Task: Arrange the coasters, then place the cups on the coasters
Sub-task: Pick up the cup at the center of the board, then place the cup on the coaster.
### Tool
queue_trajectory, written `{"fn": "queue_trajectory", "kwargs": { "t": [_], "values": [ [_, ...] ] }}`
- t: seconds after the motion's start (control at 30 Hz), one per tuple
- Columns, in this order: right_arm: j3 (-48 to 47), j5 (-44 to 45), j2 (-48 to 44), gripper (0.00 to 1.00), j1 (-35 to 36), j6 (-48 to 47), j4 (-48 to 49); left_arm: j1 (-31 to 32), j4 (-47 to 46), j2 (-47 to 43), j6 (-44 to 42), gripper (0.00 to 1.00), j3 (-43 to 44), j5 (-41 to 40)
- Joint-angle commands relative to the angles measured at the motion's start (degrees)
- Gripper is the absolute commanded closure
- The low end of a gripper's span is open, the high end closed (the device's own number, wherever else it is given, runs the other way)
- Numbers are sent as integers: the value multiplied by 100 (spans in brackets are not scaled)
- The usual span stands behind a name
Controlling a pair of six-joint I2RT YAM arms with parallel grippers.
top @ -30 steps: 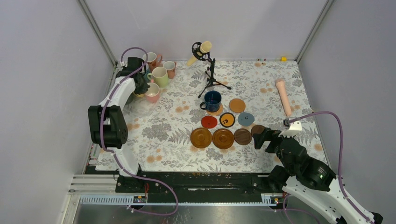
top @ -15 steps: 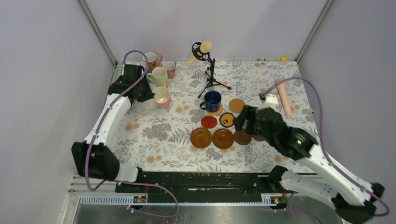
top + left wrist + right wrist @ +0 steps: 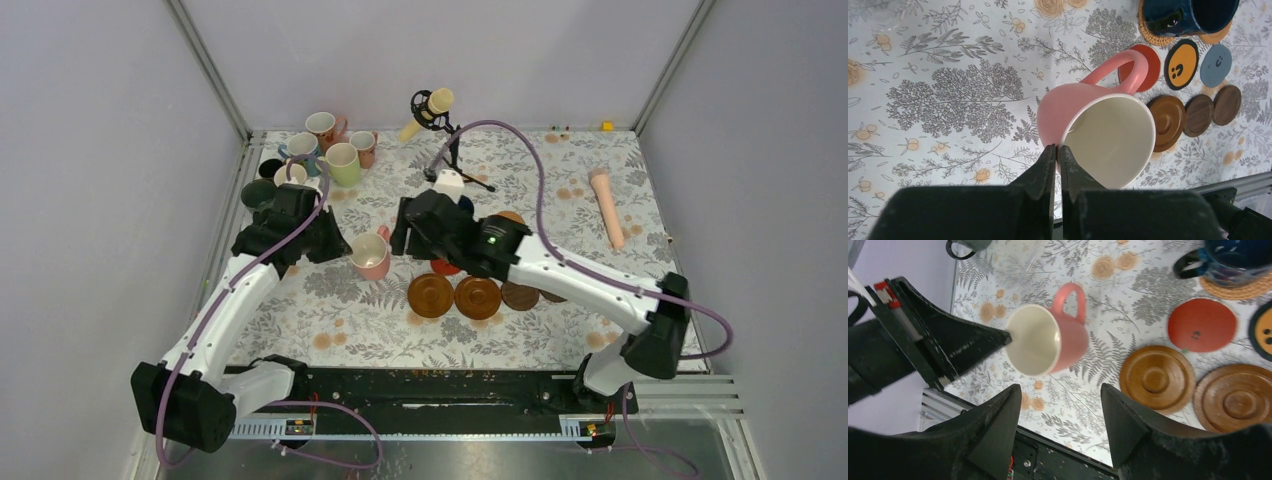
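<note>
Swung in from the corner, the left gripper [image 3: 1058,150] clamps the rim of the pink mug [image 3: 1068,110], cream inside, tilted just left of the red coaster [image 3: 1202,325]. The right gripper [image 3: 1060,387] gapes nearby. Nine cups [image 3: 342,162] and nine coasters [image 3: 431,296] are visible.

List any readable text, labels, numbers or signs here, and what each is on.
No words, brands or numbers can be read.
Orange coaster: a smiley face, no text.
Grey-blue coaster: small face-like mark, too small to be sure.
Red coaster: dark speck, too blurred to read.

Floral-cloth table [image 3: 350,330]: coasters [image 3: 478,296] mid-table, mugs [image 3: 343,163] far-left corner, microphone [image 3: 432,104], pink handle [image 3: 606,205].
</note>
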State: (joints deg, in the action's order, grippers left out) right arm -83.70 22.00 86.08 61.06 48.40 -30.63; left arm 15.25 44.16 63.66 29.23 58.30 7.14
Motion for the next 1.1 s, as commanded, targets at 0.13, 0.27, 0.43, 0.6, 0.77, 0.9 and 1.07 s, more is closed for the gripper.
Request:
{"fn": "queue_trajectory", "kwargs": {
  "t": [0.13, 0.27, 0.43, 0.6, 0.77, 0.9, 1.07],
  "values": [
    [-1136, 373, 1160, 35, 82, 316, -339, 57, -883, -441, 293, 100, -113, 607],
    [-1335, 382, 1504, 36, 82, 318, -471, 87, -1040, -544, 423, 100, -272, 733],
    [-1495, 313, 1822, 39, 86, 299, -668, 111, -1112, -597, 465, 100, -347, 703],
    [-1579, 443, 1991, 45, 73, 235, -740, 134, -1300, -606, 561, 100, -458, 825],
    [-1647, 594, 2054, 75, 66, 155, -735, 136, -1352, -585, 585, 100, -488, 905],
    [-1709, 802, 2005, 100, 8, -122, -687, 140, -1624, -803, 709, 100, -606, 1139],
    [-1668, 1002, 1508, 100, -207, -644, -672, 137, -1630, -1125, 776, 50, -562, 1341]
  ]
}}
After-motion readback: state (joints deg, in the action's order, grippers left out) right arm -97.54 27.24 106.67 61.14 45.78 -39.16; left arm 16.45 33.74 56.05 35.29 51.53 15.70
